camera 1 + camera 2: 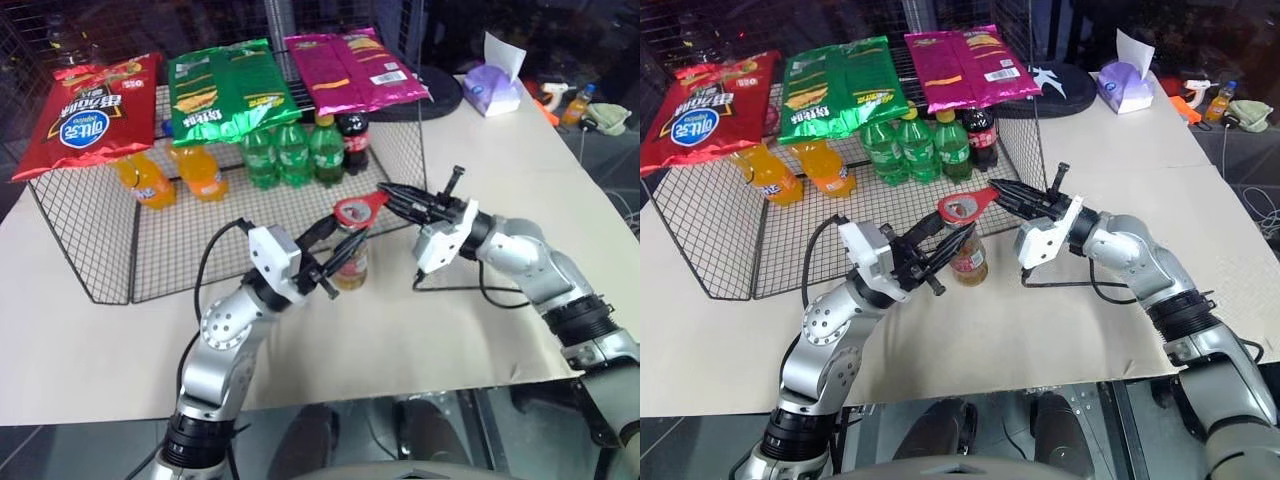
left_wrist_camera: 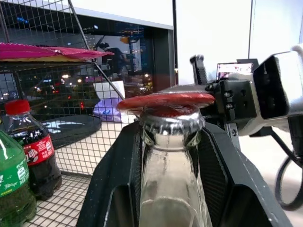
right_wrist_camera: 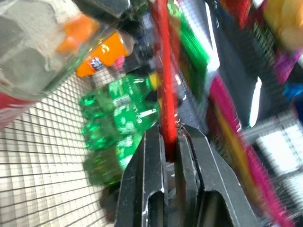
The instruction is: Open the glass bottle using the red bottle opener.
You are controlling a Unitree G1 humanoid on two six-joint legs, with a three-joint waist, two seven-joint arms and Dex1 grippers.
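Bottle (image 1: 351, 262) gripped by left tool (image 1: 335, 262), fingers either side of the neck, held upright just above the worktop (image 1: 420, 330) so the cap (image 2: 171, 120) stays steady and exposed. Right tool (image 1: 400, 202) clenched on the handle of the red opener (image 1: 360, 209), ring head reaching out ahead of it and lying flat over the cap, apparently touching; whether the lip has hooked under the crimped edge cannot be told. Opener held by its far end, likely for leverage when prying upward. Cap still on, so opening not yet done. Beyond the left tool, wire rack (image 1: 90, 215) with orange, green and cola bottles and snack bags on top, well apart from the work. Risk: opener slipping off if the head is not seated.
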